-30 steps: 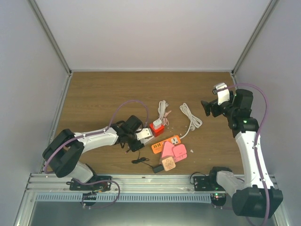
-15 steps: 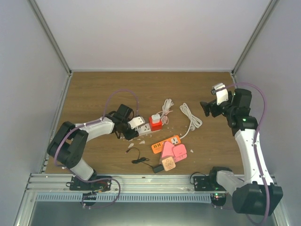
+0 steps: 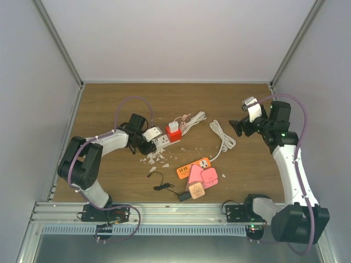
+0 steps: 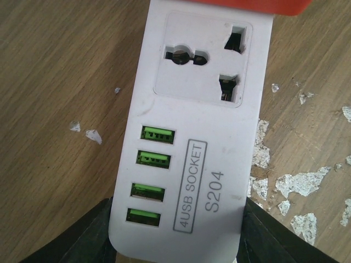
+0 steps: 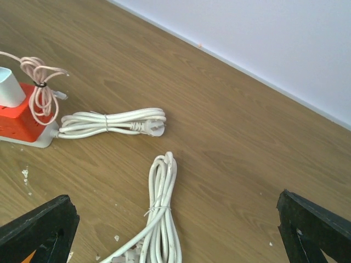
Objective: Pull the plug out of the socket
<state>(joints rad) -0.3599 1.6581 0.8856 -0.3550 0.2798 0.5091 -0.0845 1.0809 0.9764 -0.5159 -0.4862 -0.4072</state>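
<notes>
The left gripper point(image 3: 145, 137) is clamping the USB end of the white plastic socket strip point(image 4: 197, 137), whose red far end is carrying the white cube plug point(image 3: 174, 127). The right gripper point(image 3: 236, 127) is hanging wide open, well apart; a tug on the plug could be dragging the strip loose

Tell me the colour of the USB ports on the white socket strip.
The USB ports are green, clearest in the left wrist view.

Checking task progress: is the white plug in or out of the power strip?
In. The white plug stands seated on the red part of the power strip, no gap showing.
</notes>
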